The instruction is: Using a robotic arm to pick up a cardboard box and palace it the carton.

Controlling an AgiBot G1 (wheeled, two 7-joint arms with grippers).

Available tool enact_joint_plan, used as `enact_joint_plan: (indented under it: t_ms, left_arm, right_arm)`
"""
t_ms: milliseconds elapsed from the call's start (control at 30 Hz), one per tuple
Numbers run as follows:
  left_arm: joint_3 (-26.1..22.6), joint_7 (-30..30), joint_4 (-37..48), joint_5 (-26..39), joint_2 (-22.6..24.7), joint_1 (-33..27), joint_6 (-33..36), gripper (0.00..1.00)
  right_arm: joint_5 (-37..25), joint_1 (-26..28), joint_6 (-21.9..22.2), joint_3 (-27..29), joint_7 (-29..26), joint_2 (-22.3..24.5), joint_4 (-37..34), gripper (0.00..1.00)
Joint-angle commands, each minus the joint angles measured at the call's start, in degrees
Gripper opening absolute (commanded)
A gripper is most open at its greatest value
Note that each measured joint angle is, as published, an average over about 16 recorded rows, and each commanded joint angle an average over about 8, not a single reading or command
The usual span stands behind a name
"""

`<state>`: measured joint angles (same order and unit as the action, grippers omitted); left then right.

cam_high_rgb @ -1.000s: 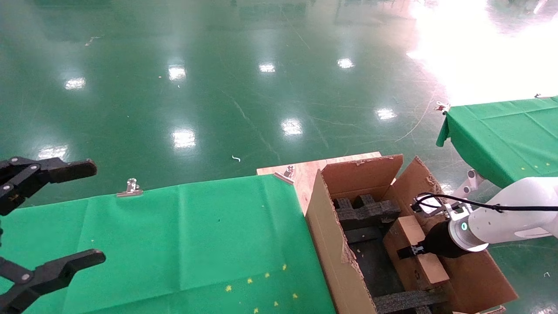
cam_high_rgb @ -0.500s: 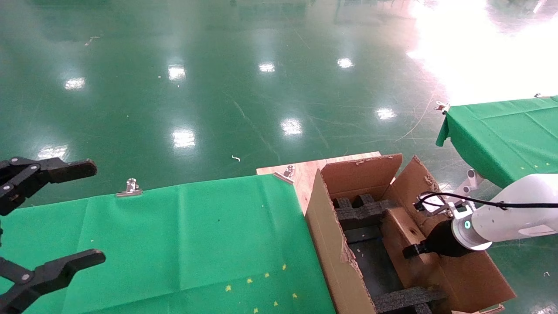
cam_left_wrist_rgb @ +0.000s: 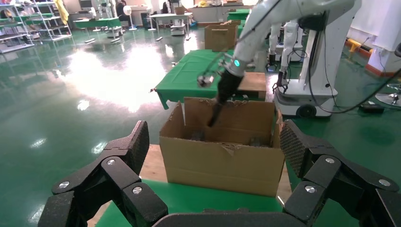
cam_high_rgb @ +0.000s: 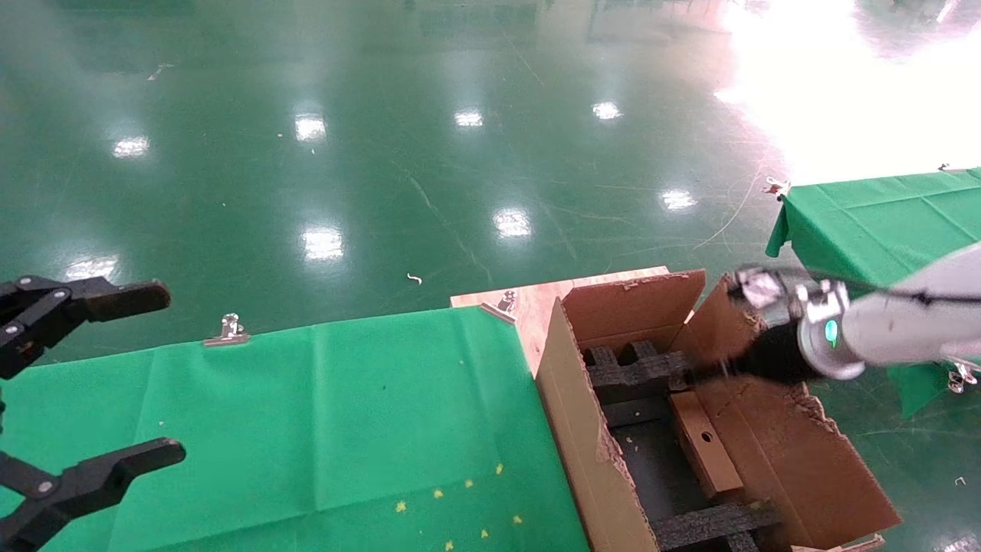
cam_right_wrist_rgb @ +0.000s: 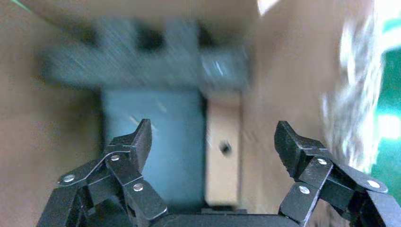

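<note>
The carton [cam_high_rgb: 567,406] stands open at the right end of the table, with black foam inserts [cam_high_rgb: 636,372] inside. The cardboard box [cam_high_rgb: 705,445] stands on edge inside it, against the right wall, round hole facing up. The white robotic arm [cam_high_rgb: 897,333] reaches over the carton's right flap. Its right gripper [cam_high_rgb: 716,370] hangs above the box, open and empty. In the right wrist view the right gripper [cam_right_wrist_rgb: 213,130] is spread wide above the box [cam_right_wrist_rgb: 222,161]. My left gripper [cam_high_rgb: 172,370] is open and empty at the far left; its wrist view shows the carton [cam_left_wrist_rgb: 222,163].
A green cloth table [cam_high_rgb: 345,414] lies left of the carton, held by a metal clip [cam_high_rgb: 228,330]. A wooden board [cam_high_rgb: 536,299] shows behind the carton. A second green table [cam_high_rgb: 881,222] stands at the right. Glossy green floor lies beyond.
The right gripper let go of the cardboard box inside the carton and rose up and back. The box now rests lower, against the carton's right wall. The left arm has not moved.
</note>
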<state>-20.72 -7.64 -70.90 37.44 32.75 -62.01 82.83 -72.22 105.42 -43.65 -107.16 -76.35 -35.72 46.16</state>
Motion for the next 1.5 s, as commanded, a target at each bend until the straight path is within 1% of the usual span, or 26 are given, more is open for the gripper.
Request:
enact_joint_plan:
  t_ms: [33, 233, 400, 600, 733, 900, 1000, 1100, 1500]
  left_arm:
    - [0.0, 0.0, 0.0, 0.0, 0.0, 0.0, 0.0, 1.0]
    - [0.0, 0.0, 0.0, 0.0, 0.0, 0.0, 0.0, 1.0]
    - [0.0, 0.0, 0.0, 0.0, 0.0, 0.0, 0.0, 1.0]
    - [0.0, 0.0, 0.0, 0.0, 0.0, 0.0, 0.0, 1.0]
    - [0.0, 0.0, 0.0, 0.0, 0.0, 0.0, 0.0, 1.0]
    - [0.0, 0.0, 0.0, 0.0, 0.0, 0.0, 0.0, 1.0]
    - [0.0, 0.0, 0.0, 0.0, 0.0, 0.0, 0.0, 1.0]
    - [0.0, 0.0, 0.0, 0.0, 0.0, 0.0, 0.0, 1.0]
    - [0.0, 0.0, 0.0, 0.0, 0.0, 0.0, 0.0, 1.0]
  right_arm:
    - [0.4, 2.3, -0.4, 0.9, 0.1, 0.6, 1.5, 1.0]
    - [3.8, 8.1, -2.9, 4.3, 0.8, 2.5, 8.3, 1.0]
    - [8.1, 11.7, -6.0, 7.2, 1.5, 4.3, 13.6, 1.0]
    - [12.3, 14.3, -9.3, 9.6, 2.0, 5.8, 17.5, 1.0]
    - [13.5, 15.1, -10.3, 10.3, 2.0, 6.3, 18.5, 1.0]
    - [13.1, 14.3, -10.1, 10.4, 2.3, 6.0, 18.0, 1.0]
    - [13.4, 12.9, -10.7, 12.1, 3.7, 5.9, 18.1, 1.0]
    - [14.2, 10.6, -12.1, 15.5, 6.4, 5.7, 18.6, 1.0]
    - [17.7, -1.3, -18.6, 32.0, 19.3, 4.6, 20.5, 1.0]
